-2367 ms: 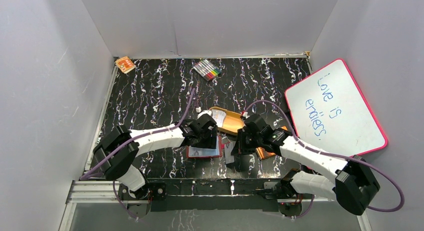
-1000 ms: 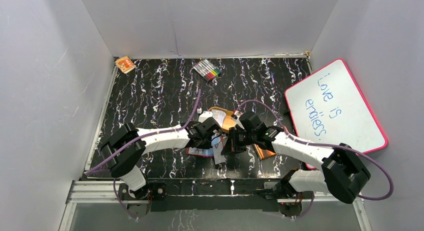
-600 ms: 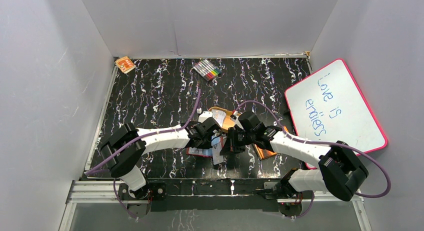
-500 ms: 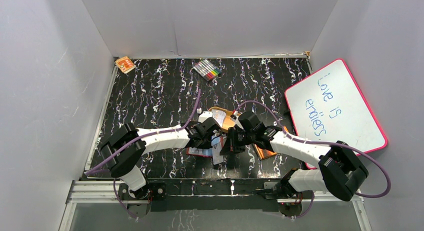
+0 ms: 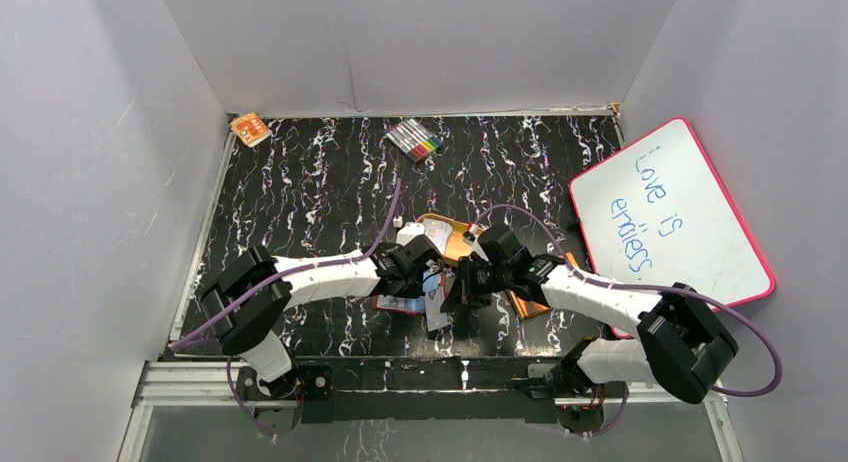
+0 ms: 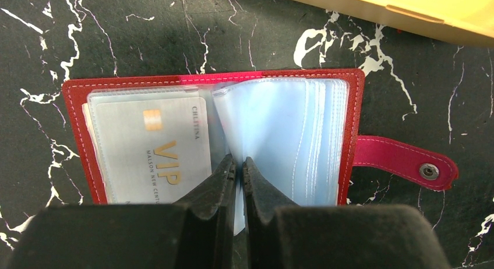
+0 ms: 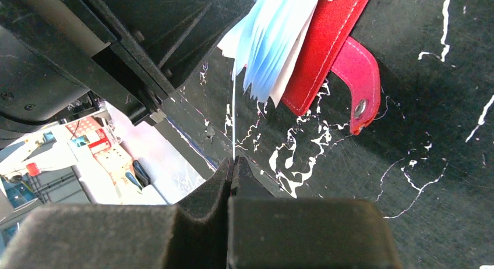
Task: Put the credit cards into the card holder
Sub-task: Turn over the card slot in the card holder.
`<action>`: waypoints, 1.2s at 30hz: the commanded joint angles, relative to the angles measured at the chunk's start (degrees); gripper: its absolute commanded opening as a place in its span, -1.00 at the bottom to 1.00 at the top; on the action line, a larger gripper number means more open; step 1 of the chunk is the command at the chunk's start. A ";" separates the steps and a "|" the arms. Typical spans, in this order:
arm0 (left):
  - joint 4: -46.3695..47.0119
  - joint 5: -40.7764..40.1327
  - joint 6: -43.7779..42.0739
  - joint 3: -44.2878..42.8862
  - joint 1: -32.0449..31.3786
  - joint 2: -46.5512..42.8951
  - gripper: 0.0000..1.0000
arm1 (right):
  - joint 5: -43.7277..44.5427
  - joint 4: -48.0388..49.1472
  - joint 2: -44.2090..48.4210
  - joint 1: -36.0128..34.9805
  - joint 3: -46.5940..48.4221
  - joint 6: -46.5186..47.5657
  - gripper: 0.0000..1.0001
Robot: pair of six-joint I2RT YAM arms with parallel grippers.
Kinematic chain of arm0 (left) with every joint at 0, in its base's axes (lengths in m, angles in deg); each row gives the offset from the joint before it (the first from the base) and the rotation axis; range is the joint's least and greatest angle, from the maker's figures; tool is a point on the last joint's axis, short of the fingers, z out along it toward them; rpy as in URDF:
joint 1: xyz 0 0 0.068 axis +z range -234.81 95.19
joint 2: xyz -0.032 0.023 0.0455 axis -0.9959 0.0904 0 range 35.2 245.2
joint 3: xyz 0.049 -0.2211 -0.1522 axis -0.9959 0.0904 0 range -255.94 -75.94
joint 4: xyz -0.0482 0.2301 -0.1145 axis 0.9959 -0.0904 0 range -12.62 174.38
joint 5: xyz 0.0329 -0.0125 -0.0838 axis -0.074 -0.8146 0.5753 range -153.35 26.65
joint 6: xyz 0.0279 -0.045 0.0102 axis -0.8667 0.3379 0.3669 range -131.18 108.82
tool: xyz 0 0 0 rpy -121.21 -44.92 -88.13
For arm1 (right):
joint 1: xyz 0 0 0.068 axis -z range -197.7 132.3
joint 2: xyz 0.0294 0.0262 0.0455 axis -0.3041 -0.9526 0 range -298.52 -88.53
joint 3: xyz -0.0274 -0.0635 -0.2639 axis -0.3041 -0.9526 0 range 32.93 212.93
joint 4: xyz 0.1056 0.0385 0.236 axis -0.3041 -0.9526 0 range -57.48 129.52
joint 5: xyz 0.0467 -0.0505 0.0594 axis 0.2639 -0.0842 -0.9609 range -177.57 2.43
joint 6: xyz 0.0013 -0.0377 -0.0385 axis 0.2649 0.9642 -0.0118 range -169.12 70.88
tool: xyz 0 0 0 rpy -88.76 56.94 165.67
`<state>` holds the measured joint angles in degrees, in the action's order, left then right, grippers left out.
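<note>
While one card (image 6: 151, 152) already sits in the open holder (image 6: 356, 106), my left gripper (image 6: 239, 167) pinches a sleeve (image 6: 279, 135) up. My right gripper (image 7: 232, 164) clamps a second card (image 7: 233, 114) edge-on just beside the fanned sleeves. I judge it still needs inserting.

The left arm (image 5: 310, 274), lower left in the top view, and the right arm (image 5: 610, 300), lower right, have white shell links between bulky black joint housings. A purple cable (image 5: 388, 210) loops along each. The bases (image 5: 300, 382) at the bottom edge are black. In the wrist views the fingers (image 6: 210, 187) are matte black wedges tapering to thin tips.
</note>
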<state>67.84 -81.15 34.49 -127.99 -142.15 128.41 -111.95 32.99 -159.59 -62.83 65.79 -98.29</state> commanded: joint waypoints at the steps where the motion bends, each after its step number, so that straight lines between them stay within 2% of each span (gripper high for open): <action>1: -4.56 -1.18 0.21 2.58 -0.23 0.92 -1.00 | -1.83 3.45 -1.36 -0.21 0.12 -0.44 -1.00; 15: -4.52 -0.84 0.47 2.44 -0.23 0.25 -1.00 | -3.14 5.52 -5.67 -0.18 1.06 -0.44 -1.00; 24: -5.91 -1.01 0.03 1.28 -0.23 -0.89 -0.99 | -4.14 9.07 -11.75 -0.18 3.93 0.27 -1.00; 27: -6.70 -0.92 -0.18 0.49 -0.23 -1.80 -0.81 | -4.36 9.84 -12.65 -0.20 4.32 0.22 -1.00; 31: -7.71 -1.17 -1.15 -0.67 -0.23 -3.29 -0.47 | -4.41 10.09 -13.02 -0.23 4.56 0.30 -1.00; 36: -9.77 -1.60 -1.87 -2.46 -0.23 -4.69 -0.16 | -4.53 10.24 -13.30 -0.23 4.98 0.43 -1.00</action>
<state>63.56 -81.41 33.86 -128.28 -142.13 127.01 -115.88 40.77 -172.60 -62.85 68.08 -98.47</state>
